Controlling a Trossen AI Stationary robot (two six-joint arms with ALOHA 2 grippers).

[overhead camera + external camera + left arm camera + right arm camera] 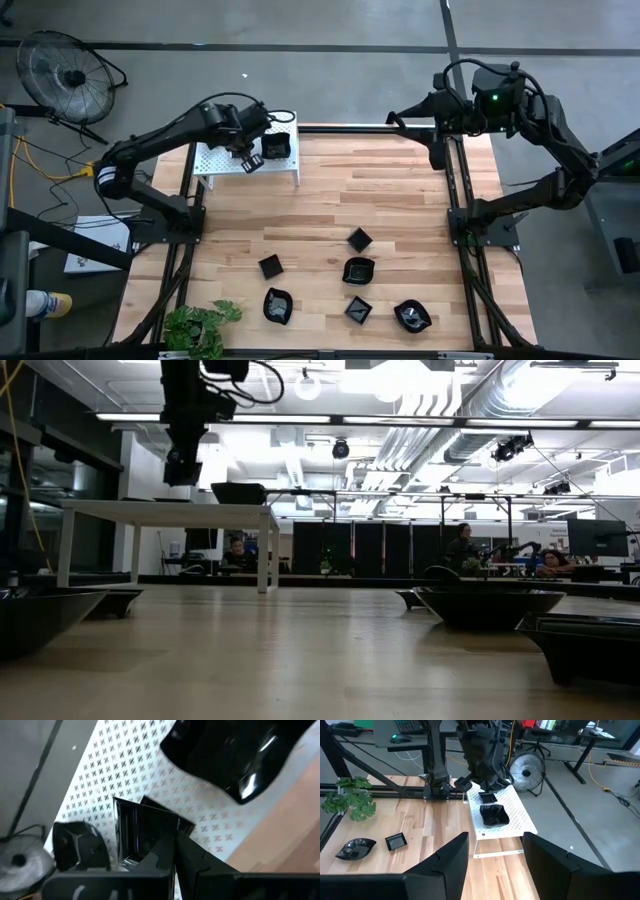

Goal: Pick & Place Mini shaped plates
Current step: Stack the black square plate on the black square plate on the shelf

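My left gripper hangs over the white perforated shelf at the table's far left and is shut on a small square black plate. A larger glossy black plate rests on the shelf top beside it, also seen from above. Several more mini shaped plates lie on the near half of the table, among them a square one and a wavy-edged one. My right gripper waits open and high at the far right, holding nothing. My left gripper pinches the square plate's rim between its two fingers, near one corner. The fingers come steeply from above. The plate sits tilted in the hold; whether it touches the shelf top I cannot tell.
A potted plant stands at the near left corner. The shelf's perforated top has bare room around its plates. Bare wood lies between the shelf and the plates on the table.
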